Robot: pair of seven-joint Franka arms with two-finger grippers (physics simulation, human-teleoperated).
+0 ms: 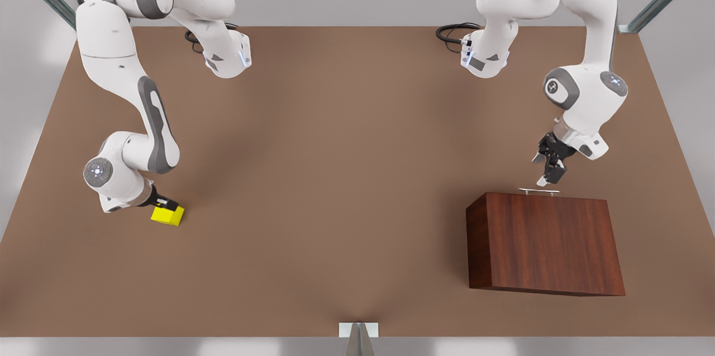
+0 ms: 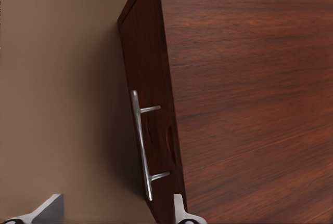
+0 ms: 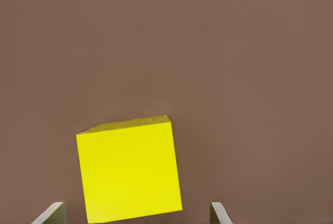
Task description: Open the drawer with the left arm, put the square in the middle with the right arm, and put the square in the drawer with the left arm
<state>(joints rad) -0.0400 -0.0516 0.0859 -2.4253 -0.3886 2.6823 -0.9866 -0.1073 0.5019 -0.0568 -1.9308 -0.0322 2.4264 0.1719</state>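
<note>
Your left gripper (image 1: 550, 172) has its fingers (image 2: 179, 209) apart, just short of the handle (image 2: 143, 143); the drawer (image 1: 539, 194) is shut. Your right gripper (image 1: 162, 203) has its fingers (image 3: 217, 212) spread either side of the square (image 1: 167, 214), touching nothing I can see. It sits on the surface (image 1: 335, 177), far from the cabinet (image 1: 544, 244). Every step remains.

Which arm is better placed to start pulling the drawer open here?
The left arm. Its open left gripper hangs just above the drawer's silver handle, fingers either side of it. The right gripper is across the table, open around the yellow square.
</note>
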